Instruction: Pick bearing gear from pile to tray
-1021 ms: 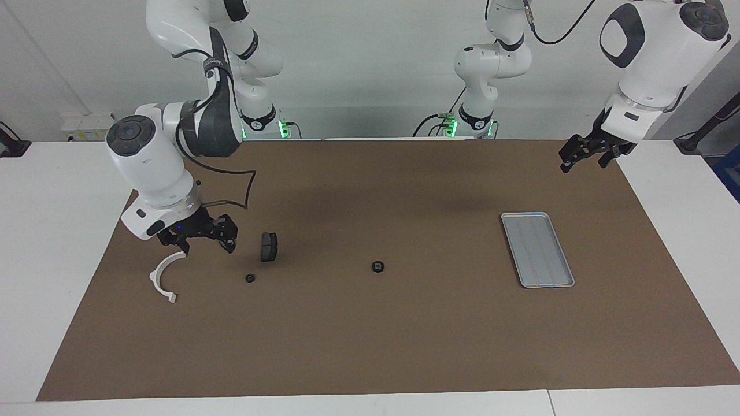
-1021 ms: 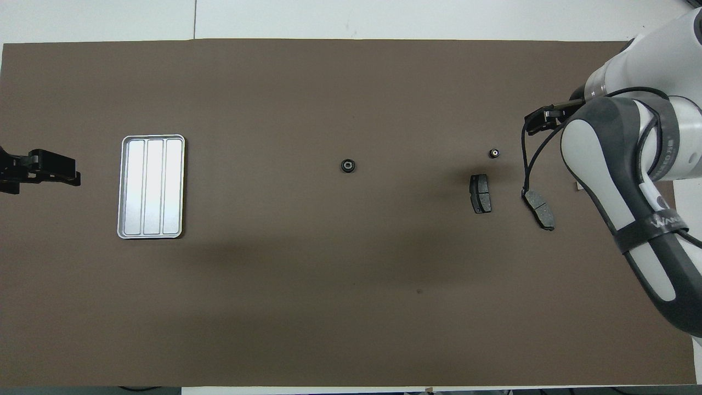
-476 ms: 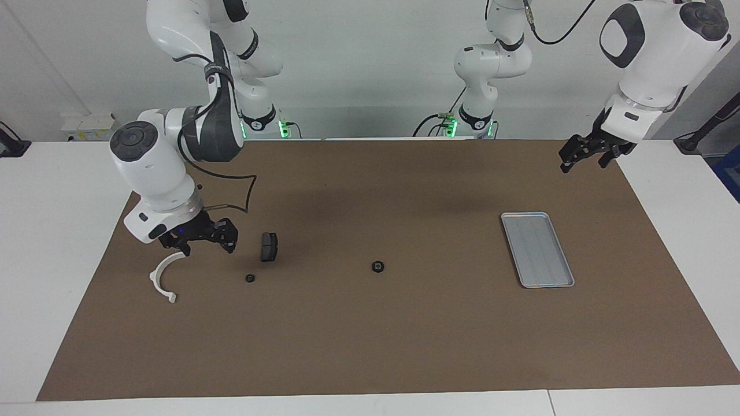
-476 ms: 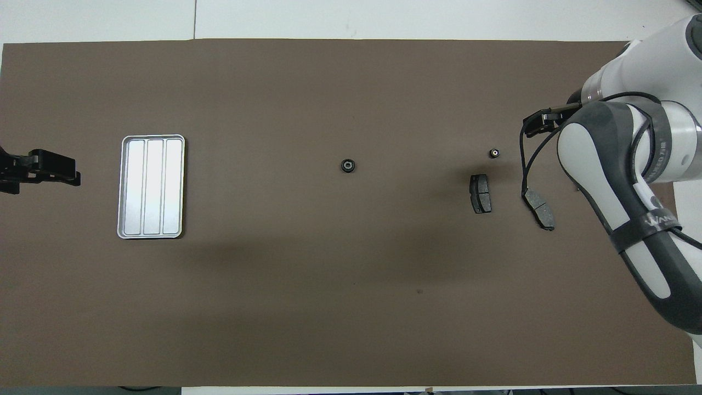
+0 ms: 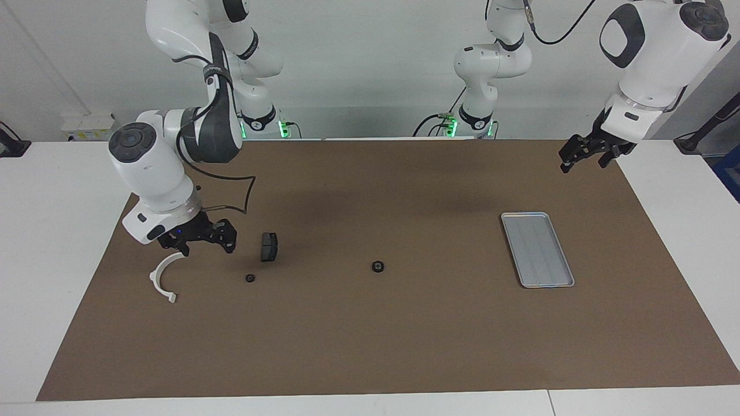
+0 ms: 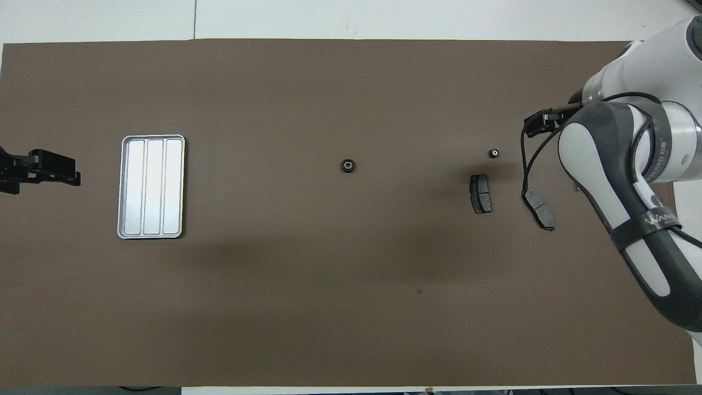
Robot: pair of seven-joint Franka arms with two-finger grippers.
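While the left arm waits, the left gripper (image 5: 584, 156) is held up in the air over the edge of the brown mat (image 5: 370, 335) at the left arm's end of the table, and its fingers are spread apart with nothing between them. The tray (image 5: 537, 249) is seen lying flat on the mat, near those fingers but not under them, and nothing is seen in it. The right gripper (image 5: 202, 238) is held well above the mat at the right arm's end of the table, and its fingers are spread apart too, with nothing gripped. In line with its fingers in the picture, the white half-ring bracket (image 5: 161, 278) is found; whether it is touched cannot be told. One dark brake pad (image 5: 269, 247) is seen on the mat well below the fingers, toward the middle of the table. A second brake pad (image 6: 540, 208) is seen from above, close under the right arm's cable. A tiny black round piece (image 5: 250, 278) is found on the mat, farther from the robots than the first pad. The bearing gear (image 5: 378, 266) is left alone near the middle of the mat, well apart from both grippers, between the small parts and the tray.
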